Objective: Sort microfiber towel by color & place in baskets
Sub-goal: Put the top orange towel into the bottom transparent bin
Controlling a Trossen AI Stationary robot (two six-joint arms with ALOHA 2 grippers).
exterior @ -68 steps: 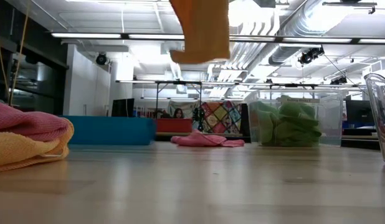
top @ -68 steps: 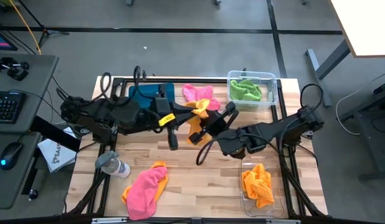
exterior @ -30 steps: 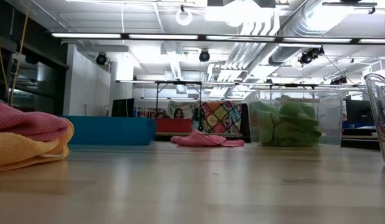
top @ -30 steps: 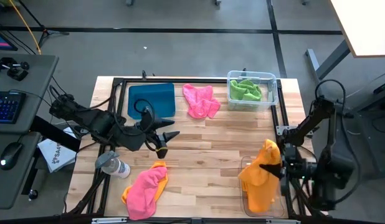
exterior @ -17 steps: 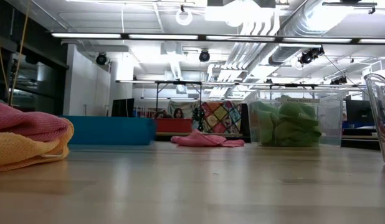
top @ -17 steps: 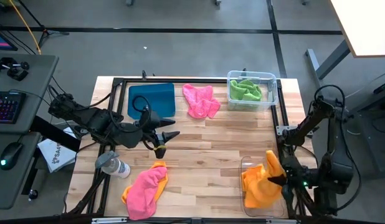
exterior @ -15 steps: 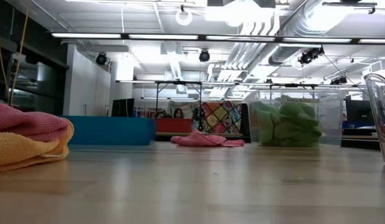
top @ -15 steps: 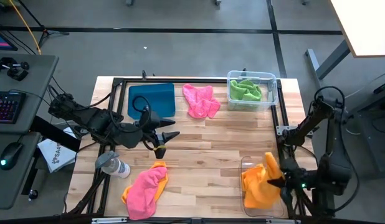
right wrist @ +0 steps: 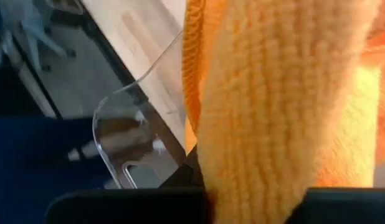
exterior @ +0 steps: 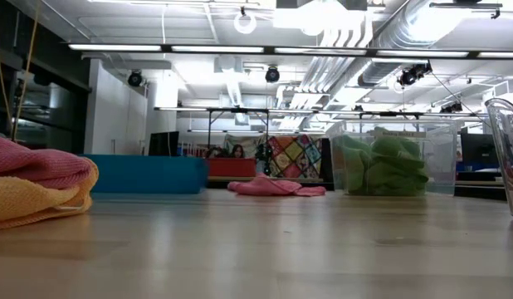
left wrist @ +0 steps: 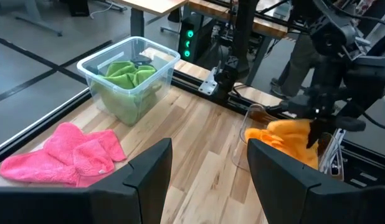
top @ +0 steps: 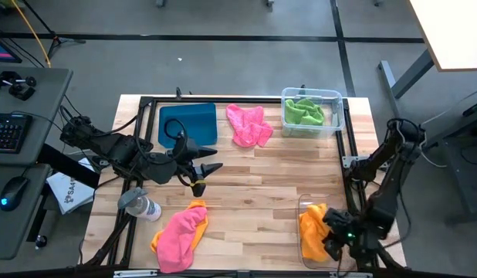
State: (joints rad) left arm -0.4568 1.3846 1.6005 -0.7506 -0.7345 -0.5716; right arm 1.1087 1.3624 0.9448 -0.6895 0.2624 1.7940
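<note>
Since a second ago the right end effector [top: 331, 235] has lowered its orange towel [top: 312, 224] into the clear bin [top: 303, 251], apparently still clamped; left end effector [top: 201, 176] waits open beside the teal tray [top: 187, 122]; release follows.

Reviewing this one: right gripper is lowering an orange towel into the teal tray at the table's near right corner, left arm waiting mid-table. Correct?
Not quite. The orange towel goes into a clear bin, not the teal tray, which sits at the far left. The high view shows this. The right gripper is there; the left gripper waits mid-table.
</note>
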